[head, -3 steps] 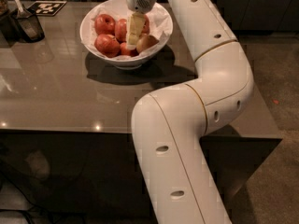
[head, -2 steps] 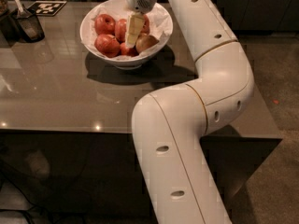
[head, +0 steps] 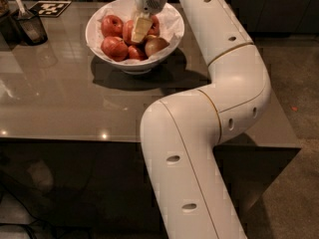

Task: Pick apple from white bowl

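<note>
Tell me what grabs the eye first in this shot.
The big white arm fills the right and bottom of the view, bending up over the grey table. At the table's far side sits a white bowl of red apples, with the hand down inside it among them.

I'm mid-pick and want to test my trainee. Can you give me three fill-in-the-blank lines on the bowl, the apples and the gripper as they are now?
1. The apples lie in a bowl whose colour is ___.
2. The gripper is down inside the ___, among the apples.
3. In the picture, the dark cup stands on the table to the ___ of the bowl.

Missing words: white; bowl; left.
</note>
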Controlling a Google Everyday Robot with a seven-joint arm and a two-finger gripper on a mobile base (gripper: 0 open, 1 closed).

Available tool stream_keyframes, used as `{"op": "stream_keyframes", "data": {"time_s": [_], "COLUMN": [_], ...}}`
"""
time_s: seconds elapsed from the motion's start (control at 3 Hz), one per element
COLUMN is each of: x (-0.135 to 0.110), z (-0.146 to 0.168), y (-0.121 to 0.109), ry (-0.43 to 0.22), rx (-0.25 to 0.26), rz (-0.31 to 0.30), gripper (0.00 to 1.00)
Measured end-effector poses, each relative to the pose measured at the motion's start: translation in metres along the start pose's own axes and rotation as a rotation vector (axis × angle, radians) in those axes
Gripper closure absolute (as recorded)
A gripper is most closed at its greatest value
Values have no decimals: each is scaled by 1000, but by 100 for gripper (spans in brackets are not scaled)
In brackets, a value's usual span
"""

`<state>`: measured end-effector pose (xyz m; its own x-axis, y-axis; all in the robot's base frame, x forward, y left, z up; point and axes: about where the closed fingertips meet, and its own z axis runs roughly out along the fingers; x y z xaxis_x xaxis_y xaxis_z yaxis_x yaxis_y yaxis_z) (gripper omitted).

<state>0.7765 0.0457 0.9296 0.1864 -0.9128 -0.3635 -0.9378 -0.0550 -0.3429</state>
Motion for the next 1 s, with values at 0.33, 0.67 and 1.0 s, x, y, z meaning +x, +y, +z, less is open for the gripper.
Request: {"op": "stream_keyframes", "data": {"time_s": [0.33,0.67,1.0], "x": [0,0,0], "z": [0,0,0], "y": [0,0,0], "ry": [0,0,0], "rx": [0,0,0], "rz": [0,0,0], "gripper": [89,85,62]}}
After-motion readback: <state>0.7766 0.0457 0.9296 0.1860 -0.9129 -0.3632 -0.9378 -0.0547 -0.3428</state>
